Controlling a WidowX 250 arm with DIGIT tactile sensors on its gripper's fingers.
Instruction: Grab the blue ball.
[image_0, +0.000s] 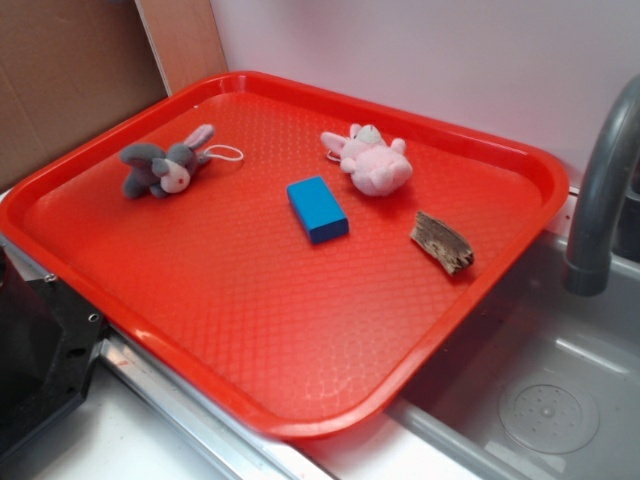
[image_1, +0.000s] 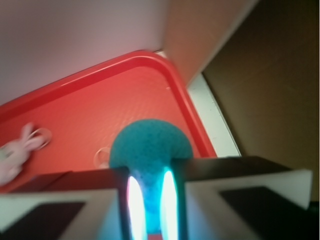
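The fingers (image_1: 150, 210) are closed on the blue ball (image_1: 151, 147): in the wrist view the two pads (image_1: 134, 207) press in on its lower half from either side, and the teal dome bulges out above them, lit to a glow where it is squeezed. The ball is therefore in the grip and lifted off the red tray (image_1: 177, 82), whose back corner shows beyond it. The exterior view shows neither the ball nor the fingers, which fits a ball carried out of that frame.

Beyond the ball, in the wrist view, a blurred plush bunny (image_1: 15, 152) lies toward the tray's left rim. In the exterior view the tray (image_0: 60, 185) holds a grey plush bunny (image_0: 160, 168) nearest that rim, a pink plush bunny (image_0: 372, 160) toward the back rim, a blue rectangular block (image_0: 317, 208) at the centre, and a brown wood piece (image_0: 442, 242) toward the right rim. A grey faucet (image_0: 600, 190) rises beyond that rim.

The grab looks essentially done. To finish well, I would keep the squeeze steady, since the pads sit low on a soft round thing that could pop upward out of the grip, and avoid any quick swings.
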